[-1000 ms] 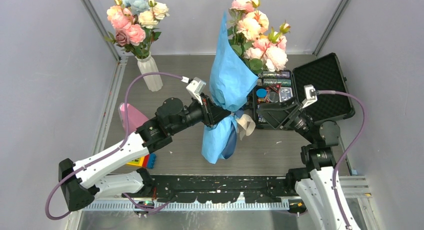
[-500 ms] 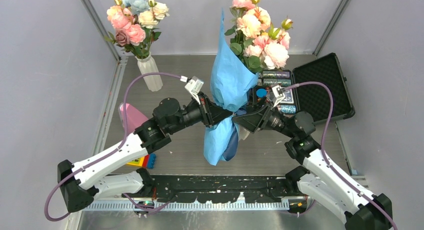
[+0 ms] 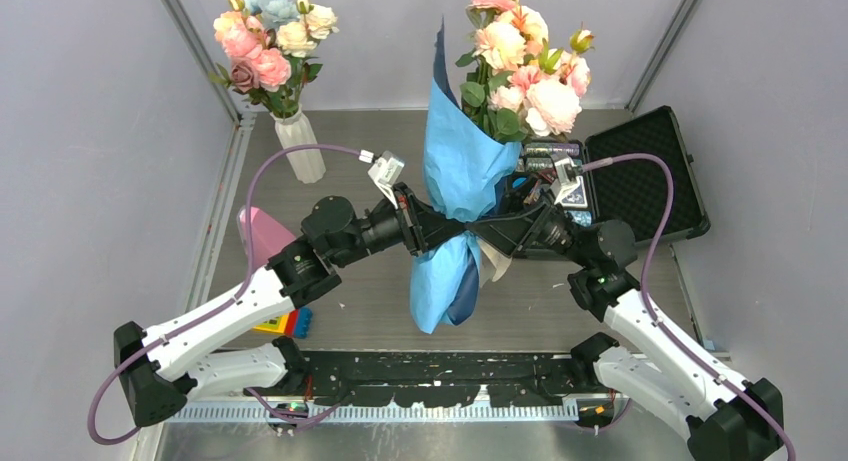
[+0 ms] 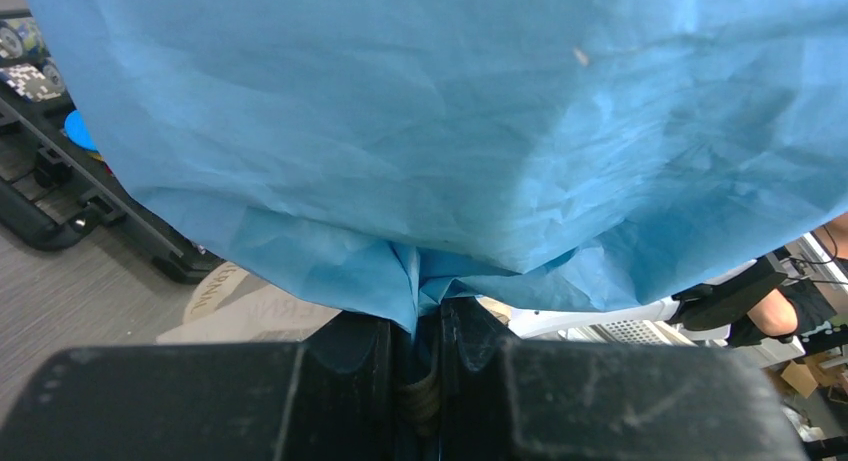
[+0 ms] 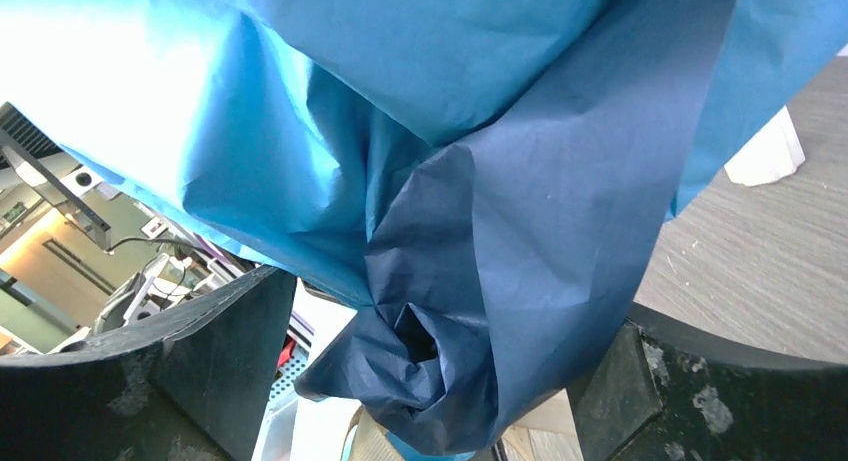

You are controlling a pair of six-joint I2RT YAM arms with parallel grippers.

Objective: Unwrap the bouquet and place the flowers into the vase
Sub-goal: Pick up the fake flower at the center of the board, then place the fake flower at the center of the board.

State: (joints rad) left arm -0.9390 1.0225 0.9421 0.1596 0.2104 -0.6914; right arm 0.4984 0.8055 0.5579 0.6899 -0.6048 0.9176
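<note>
Above the desk (image 3: pixel 370 311) centre, the bouquet (image 3: pixel 455 181) is held roughly upright, with its long axis near vertical, flowers (image 3: pixel 520 61) up and wrap tail down. The left jaws clamp its pinched waist, carrying the weight. The right jaws stand wide apart, straddling that waist from the opposite side — probably placed to pull the paper. The vase (image 3: pixel 298 146) stands well apart, at the far left.

L fingers (image 4: pixel 478 333) pinch bouquet (image 4: pixel 450 121) at wrap's gathered neck, lt-blue paper above.
</note>
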